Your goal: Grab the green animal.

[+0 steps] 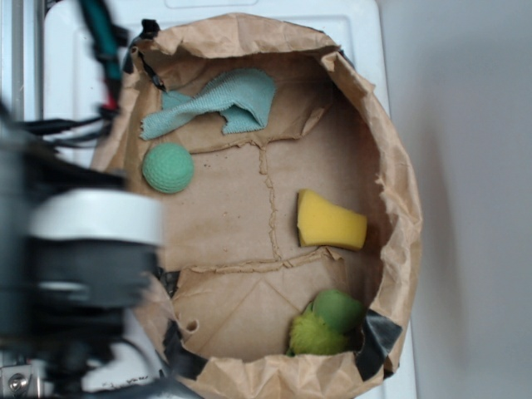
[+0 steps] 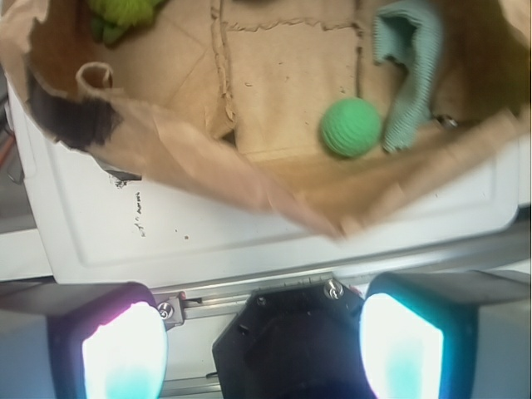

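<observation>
We see a paper bag (image 1: 397, 208), torn open and spread into a shallow basin, lying on a white counter (image 2: 249, 241).

The green animal (image 1: 326, 322) sits inside the bag at its near edge in the exterior view, right of centre, against the bag's crumpled rim. Smooth rounded head uppermost, fuzzy yellow-green body below and to the left. In the wrist view only a scrap of it shows, at the top left corner (image 2: 125, 12).

A yellow sponge (image 1: 330, 222) lies above the animal, near it but not touching. A teal ball (image 1: 168, 167) rests at the bag's left side, well apart from the animal. A teal rag (image 1: 218, 101) lies crumpled at the far end, just beside the ball; we cannot tell whether the two touch.

The hand (image 2: 262, 349) hangs outside the bag, over the counter edge, on the ball's side. Its two fingers (image 2: 125, 353) stand wide apart with nothing between them; it holds nothing. In the exterior view the arm (image 1: 83, 249) is a blur at the left, and the fingers are not made out there.
</observation>
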Controlling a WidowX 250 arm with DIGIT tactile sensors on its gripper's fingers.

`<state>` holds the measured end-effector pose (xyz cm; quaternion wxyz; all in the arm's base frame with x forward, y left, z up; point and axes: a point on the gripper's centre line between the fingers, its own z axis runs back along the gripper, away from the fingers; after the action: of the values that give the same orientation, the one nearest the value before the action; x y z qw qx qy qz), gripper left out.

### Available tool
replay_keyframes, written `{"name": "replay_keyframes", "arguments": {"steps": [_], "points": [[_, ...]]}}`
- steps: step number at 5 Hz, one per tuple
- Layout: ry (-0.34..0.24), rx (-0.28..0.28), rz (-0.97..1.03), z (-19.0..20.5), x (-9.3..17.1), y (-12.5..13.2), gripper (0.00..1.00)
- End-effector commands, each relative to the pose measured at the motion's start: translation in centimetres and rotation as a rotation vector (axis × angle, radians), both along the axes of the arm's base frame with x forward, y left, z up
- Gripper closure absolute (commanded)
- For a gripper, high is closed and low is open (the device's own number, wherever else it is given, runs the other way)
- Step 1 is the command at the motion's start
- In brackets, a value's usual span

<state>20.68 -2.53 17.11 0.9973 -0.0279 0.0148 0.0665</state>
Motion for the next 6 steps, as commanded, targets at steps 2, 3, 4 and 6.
{"name": "replay_keyframes", "arguments": {"steps": [2,3,4,6], "points": [[-0.066,0.112,0.279,-2.4,7.6,-0.5,0.00],[-0.066,0.112,0.279,-2.4,7.6,-0.5,0.00],[-0.066,0.112,0.279,-2.4,7.6,-0.5,0.00],[-0.301,-0.018,0.240,-2.9,8.3,0.1,0.00]]}}
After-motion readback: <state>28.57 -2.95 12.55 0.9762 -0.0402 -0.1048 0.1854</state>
